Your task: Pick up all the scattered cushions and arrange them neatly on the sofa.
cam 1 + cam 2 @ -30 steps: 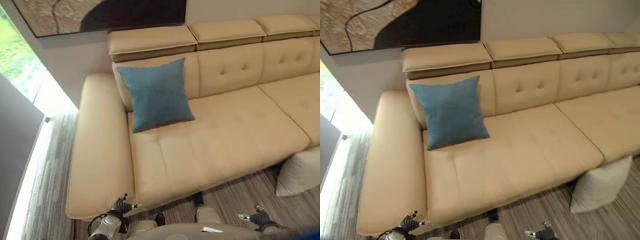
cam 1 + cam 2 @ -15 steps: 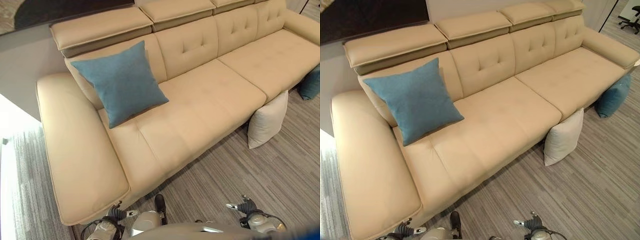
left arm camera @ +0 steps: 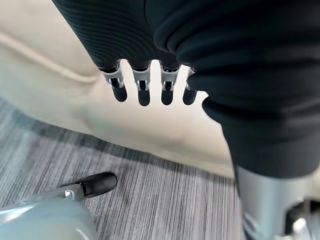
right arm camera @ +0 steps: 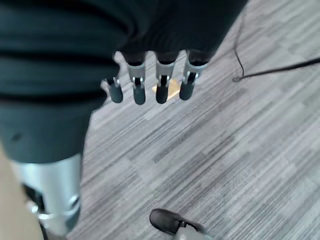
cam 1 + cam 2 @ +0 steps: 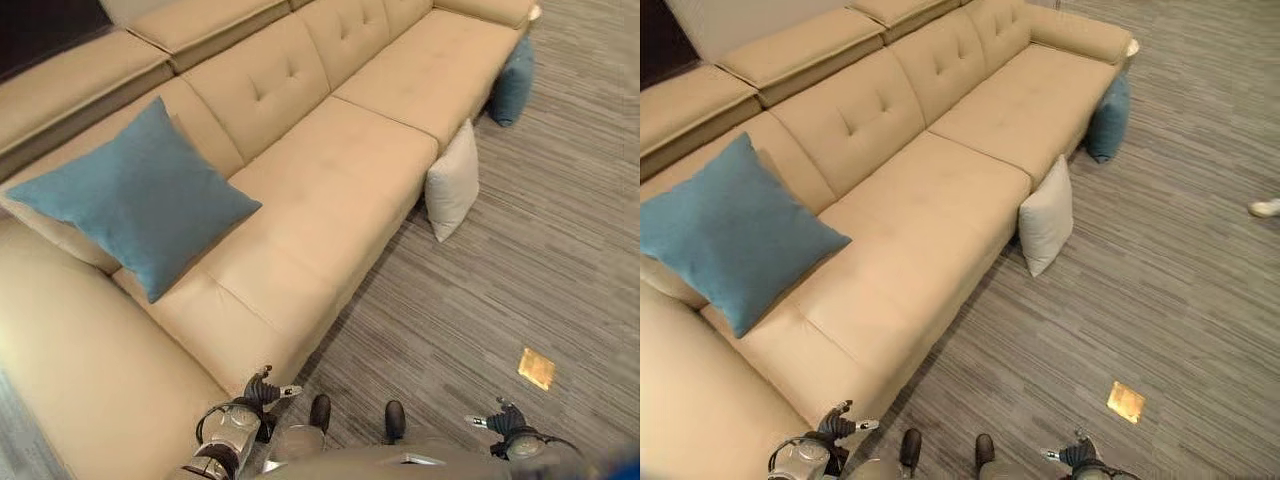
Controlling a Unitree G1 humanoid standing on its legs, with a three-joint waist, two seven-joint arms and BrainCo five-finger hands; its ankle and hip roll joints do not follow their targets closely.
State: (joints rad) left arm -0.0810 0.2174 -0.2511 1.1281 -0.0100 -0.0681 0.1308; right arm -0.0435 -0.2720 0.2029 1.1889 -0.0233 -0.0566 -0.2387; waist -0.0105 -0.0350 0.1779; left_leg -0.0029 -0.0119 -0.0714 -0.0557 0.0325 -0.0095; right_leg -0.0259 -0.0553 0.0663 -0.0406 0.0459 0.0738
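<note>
Nearest the robot, the left hand hangs just off the front edge of the sofa, its fingers straight and relaxed, holding nothing and touching nothing. The right hand hangs over the grey striped floor, well out from the sofa's front, its fingers likewise straight and empty. A small gold floor plate lies in the floor near the right hand, well clear of the sofa. On the sofa's near end, a blue cushion leans tilted against the backrest, one corner down on the seat. Beyond it the seat runs bare toward the far end. Midway along the sofa's front, a cream cushion stands on the floor, leaning against the seat's front edge. Farther on, at the sofa's far end, a second blue cushion stands on the floor against the front below the armrest. The floor in front of the sofa lies open. A white shoe shows far out from the sofa.
</note>
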